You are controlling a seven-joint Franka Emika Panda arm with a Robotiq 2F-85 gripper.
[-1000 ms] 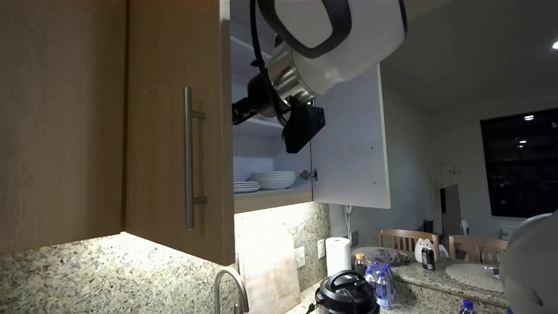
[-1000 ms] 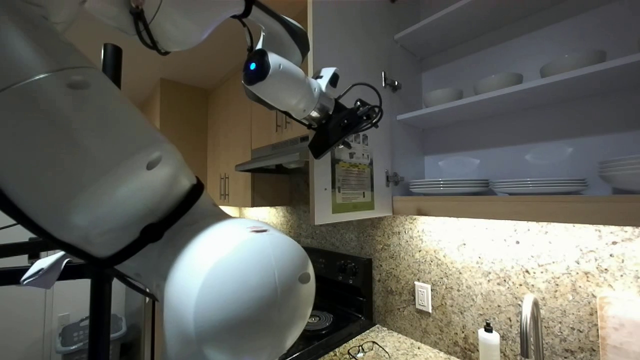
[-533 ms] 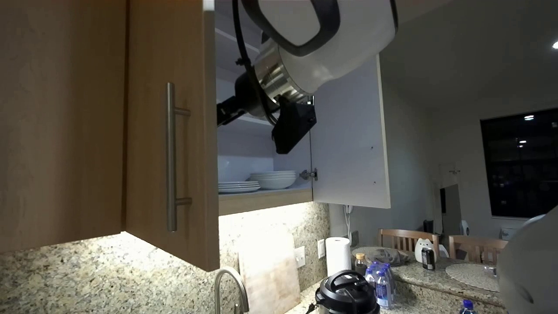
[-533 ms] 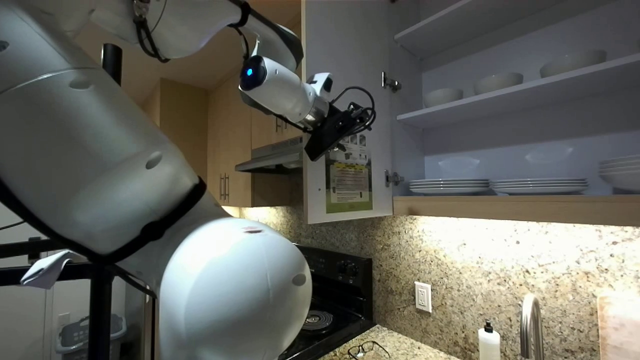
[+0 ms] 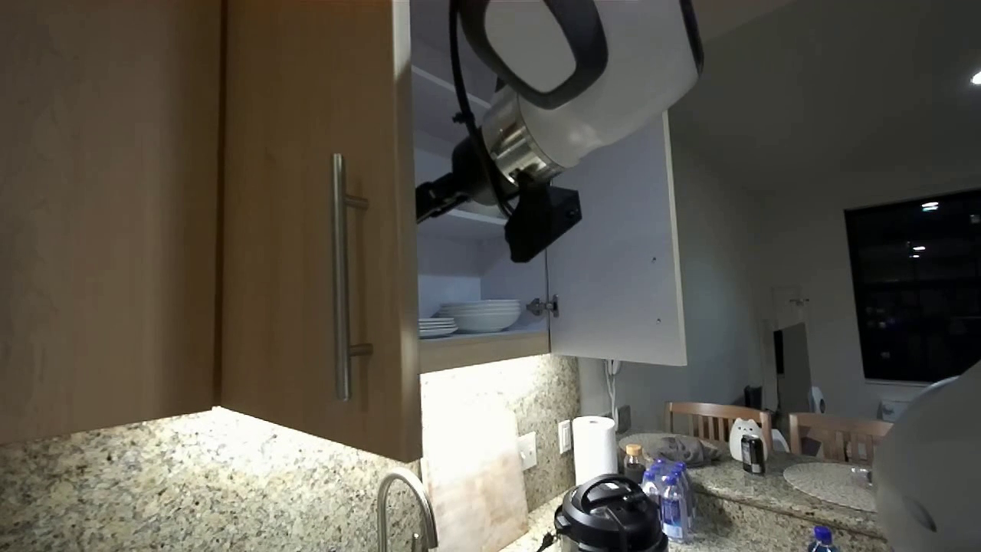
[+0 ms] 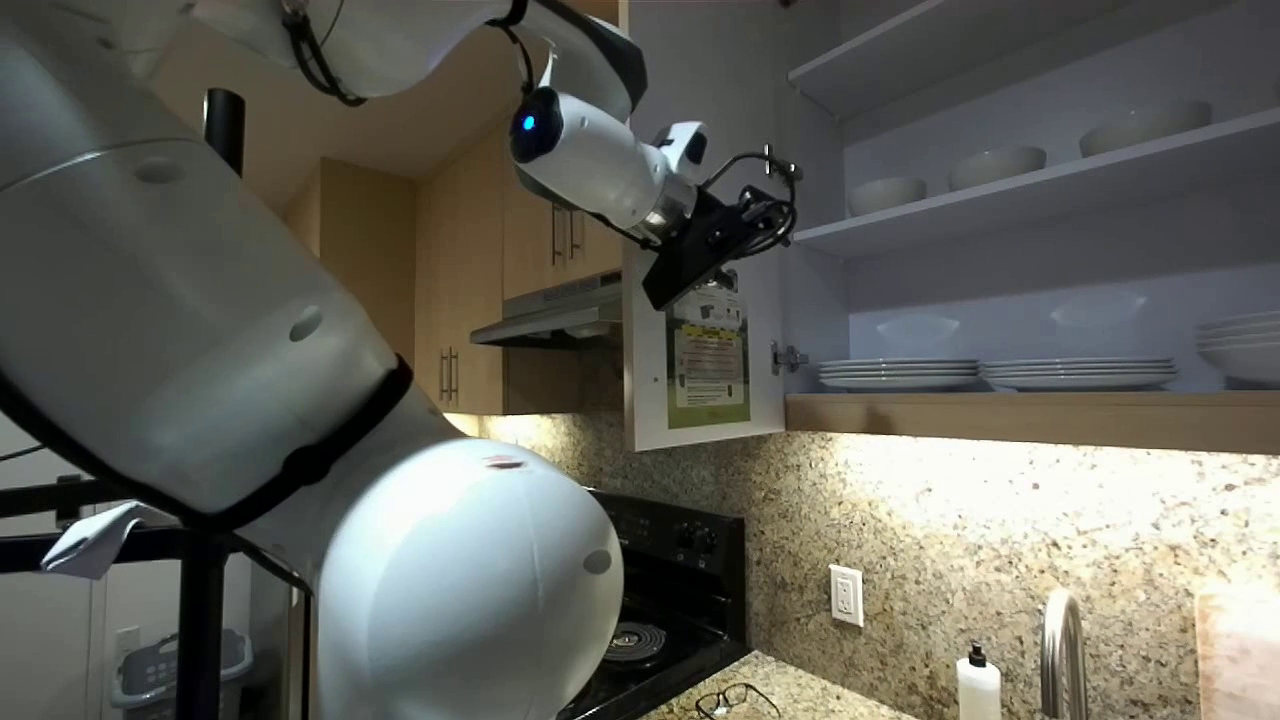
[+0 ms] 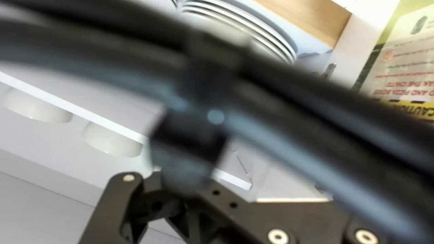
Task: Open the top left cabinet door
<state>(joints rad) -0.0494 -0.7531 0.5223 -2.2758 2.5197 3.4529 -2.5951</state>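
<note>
Top left cabinet door (image 5: 306, 253) stands open, angled out on its hinges (image 6: 789, 358) from the cab. (image 6: 1000, 412); in an exterior view we see its wood-grain front w/ the vertical silver bar handle (image 5: 341, 276) near the free edge; in an exterior view we get its white inner face w/ a poster (image 6: 708, 375), whose CAUTION line reads upside down in the wrist view; the gripper (image 5: 428, 202) is on that inner side, its end hidden behind the door's edge in an exterior view, so we can't say if they touch; can't tell if it's spread or closed up, as its tips aren't clear in any view & a blurred black cable (image 7: 288, 150) crosses most of the wrist view; inside, stacked plates (image 6: 898, 373) sit on the bottom & bowls (image 6: 996, 167) on the shelf (image 6: 1050, 188) above; a pale door panel (image 5: 613, 261) opp. is open too.
</note>
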